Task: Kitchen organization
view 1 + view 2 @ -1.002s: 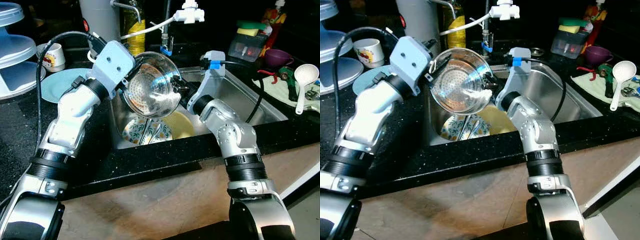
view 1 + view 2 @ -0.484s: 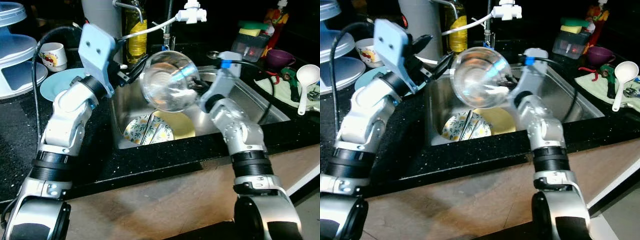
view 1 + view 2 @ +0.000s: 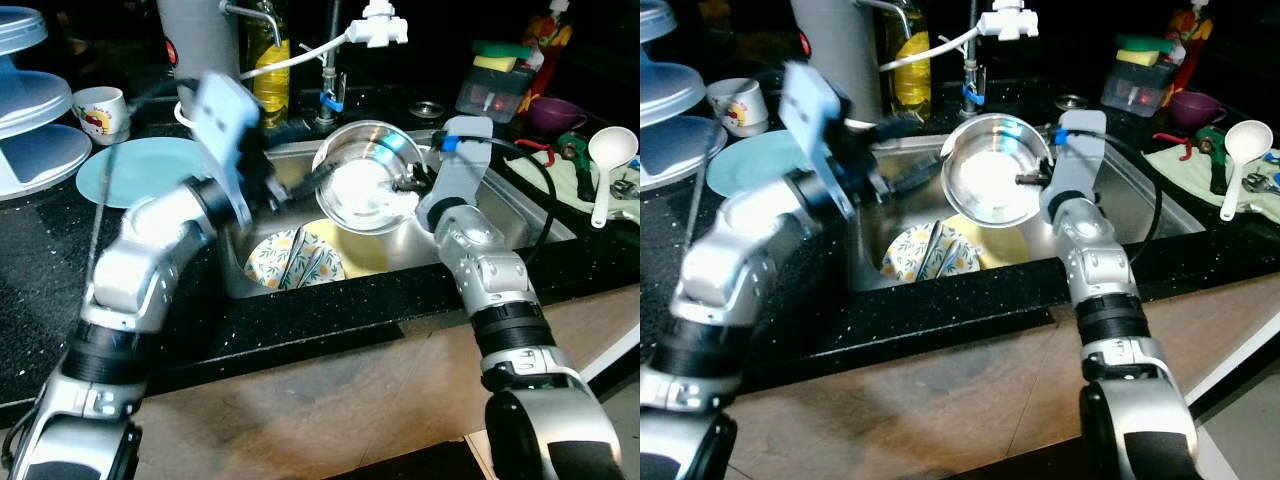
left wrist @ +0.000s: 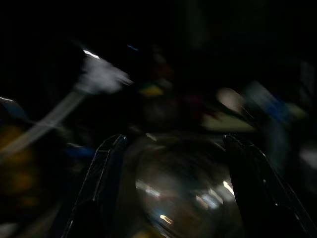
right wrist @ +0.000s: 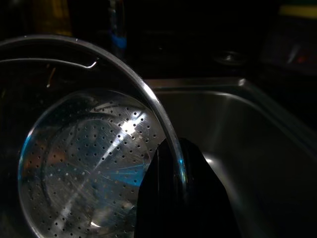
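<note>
Gripping the rim of a steel colander [image 3: 368,188], the right gripper [image 3: 408,183] holds it tilted above the sink [image 3: 500,215], near the sink's back edge below the tap [image 3: 378,24]; in the right wrist view its black fingers [image 5: 171,198] are pinched together on the rim, with the perforated bottom facing the camera. The left gripper [image 3: 300,185], blurred, reaches over the sink's left edge toward the colander [image 4: 185,186]; the left wrist view shows its two fingers [image 4: 104,173] spread wide on either side of the rounded steel body, holding nothing. On the sink floor lie a patterned plate [image 3: 285,262] and a yellow plate [image 3: 355,248], touching. A light blue plate [image 3: 135,170] lies on the worktop left of the sink, a mug [image 3: 100,110] behind it. Toward the worktop's right edge lies a white ladle [image 3: 605,165].
</note>
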Robot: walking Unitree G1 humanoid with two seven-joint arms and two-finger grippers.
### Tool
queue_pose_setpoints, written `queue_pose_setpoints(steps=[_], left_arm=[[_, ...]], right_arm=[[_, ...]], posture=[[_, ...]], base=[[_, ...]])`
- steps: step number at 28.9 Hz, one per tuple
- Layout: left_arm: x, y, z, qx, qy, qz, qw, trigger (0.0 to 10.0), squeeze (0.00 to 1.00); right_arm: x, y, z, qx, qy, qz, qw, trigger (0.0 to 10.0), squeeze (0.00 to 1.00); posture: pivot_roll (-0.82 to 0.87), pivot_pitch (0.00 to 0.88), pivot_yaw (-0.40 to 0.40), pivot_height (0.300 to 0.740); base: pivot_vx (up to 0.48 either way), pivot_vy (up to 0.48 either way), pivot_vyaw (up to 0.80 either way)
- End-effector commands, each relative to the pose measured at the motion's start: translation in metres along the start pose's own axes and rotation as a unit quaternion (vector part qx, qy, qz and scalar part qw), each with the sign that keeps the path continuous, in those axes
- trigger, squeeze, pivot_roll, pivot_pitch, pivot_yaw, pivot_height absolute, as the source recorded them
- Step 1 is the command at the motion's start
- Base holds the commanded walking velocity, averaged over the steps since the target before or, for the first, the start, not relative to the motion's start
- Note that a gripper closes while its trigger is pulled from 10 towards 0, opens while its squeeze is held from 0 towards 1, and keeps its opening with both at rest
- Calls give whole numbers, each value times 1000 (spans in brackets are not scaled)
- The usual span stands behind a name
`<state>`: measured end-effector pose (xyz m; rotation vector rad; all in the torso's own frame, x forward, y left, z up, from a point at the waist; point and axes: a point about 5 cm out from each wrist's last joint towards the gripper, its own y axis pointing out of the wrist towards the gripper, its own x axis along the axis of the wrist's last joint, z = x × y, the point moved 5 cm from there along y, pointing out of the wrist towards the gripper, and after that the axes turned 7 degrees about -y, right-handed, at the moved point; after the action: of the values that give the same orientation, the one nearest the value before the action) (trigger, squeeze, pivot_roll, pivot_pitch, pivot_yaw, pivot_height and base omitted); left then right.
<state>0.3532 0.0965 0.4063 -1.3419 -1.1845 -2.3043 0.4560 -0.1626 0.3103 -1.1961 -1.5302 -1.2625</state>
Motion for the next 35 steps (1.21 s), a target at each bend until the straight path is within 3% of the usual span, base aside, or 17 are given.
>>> queue_pose_setpoints(steps=[1, 3, 6, 7, 8, 10, 12, 13, 15, 18, 23, 29, 30, 31, 32, 33, 35], left_arm=[[-3, -2, 18, 48, 12, 17, 999, 10000, 0], [-10, -12, 49, 124, 57, 56, 989, 10000, 0], [-14, -19, 58, 136, 95, 83, 983, 10000, 0], [-19, -22, 56, 128, 103, 95, 982, 10000, 0], [-25, -23, 51, 112, 99, 112, 982, 10000, 0], [-30, -23, 48, 101, 96, 124, 983, 10000, 0], [-77, -38, 22, 9, 112, 247, 962, 10000, 0], [-77, -38, 22, 9, 112, 247, 962, 10000, 0], [-108, -52, 4, -42, 102, 313, 943, 10000, 0], [-125, -61, -10, -75, 86, 353, 929, 10000, 0], [-132, -68, -16, -100, 104, 378, 914, 10000, 0], [-131, -71, -7, -74, 111, 388, 912, 10000, 0], [-131, -71, -5, -71, 111, 389, 912, 10000, 0], [-131, -71, -5, -71, 111, 389, 912, 10000, 0], [-130, -71, -5, -69, 111, 389, 912, 10000, 0], [-130, -71, -4, -69, 111, 390, 912, 10000, 0], [-129, -71, -3, -67, 112, 390, 912, 10000, 0]], right_arm=[[-4, -1, 5, 12, -36, -10, 999, 0, 0], [-14, -2, 24, 65, -44, -4, 997, 0, 0], [-20, -4, 36, 95, -45, 1, 994, 0, 0], [-27, -6, 48, 121, -38, 12, 992, 3882, 0], [-29, -6, 51, 127, -43, 14, 991, 10000, 0], [-31, -6, 53, 129, -49, 13, 990, 10000, 0], [-32, -7, 68, 155, -56, 10, 986, 10000, 0], [-32, -7, 68, 155, -56, 10, 986, 10000, 0], [-32, -8, 79, 175, -63, 8, 982, 10000, 0], [-34, -9, 89, 196, -92, 8, 976, 10000, 0], [-37, -9, 92, 201, -112, 10, 973, 10000, 0], [-50, -14, 98, 231, -133, 29, 963, 10000, 0], [-51, -14, 99, 232, -134, 32, 963, 10000, 102], [-51, -14, 99, 232, -134, 32, 963, 10000, 102], [-53, -14, 99, 234, -134, 35, 962, 10000, 518], [-54, -14, 99, 234, -135, 37, 962, 10000, 518], [-55, -14, 99, 236, -136, 38, 962, 10000, 733]], posture=[[48, 191, -9, 740], [48, 191, -9, 740], [48, 191, -9, 740], [48, 186, -9, 740], [51, 183, -9, 740], [51, 183, -9, 740], [53, 184, -11, 740], [53, 184, -11, 740], [53, 184, -11, 740], [45, 192, -10, 740], [45, 194, -12, 740], [46, 197, -17, 740], [46, 197, -17, 740], [46, 197, -17, 740], [46, 197, -17, 740], [45, 197, -18, 740], [45, 197, -18, 740]], base=[[0, 0, 0], [0, 0, 0], [0, 0, 0], [0, 0, 0], [0, 0, 0], [0, 0, 0], [0, 0, 0], [0, 0, 0], [0, 0, 0], [0, 0, 0], [0, 0, 0], [0, 0, 0], [0, 0, 0], [0, 0, 0], [0, 0, 0], [0, 0, 0], [0, 0, 0]])
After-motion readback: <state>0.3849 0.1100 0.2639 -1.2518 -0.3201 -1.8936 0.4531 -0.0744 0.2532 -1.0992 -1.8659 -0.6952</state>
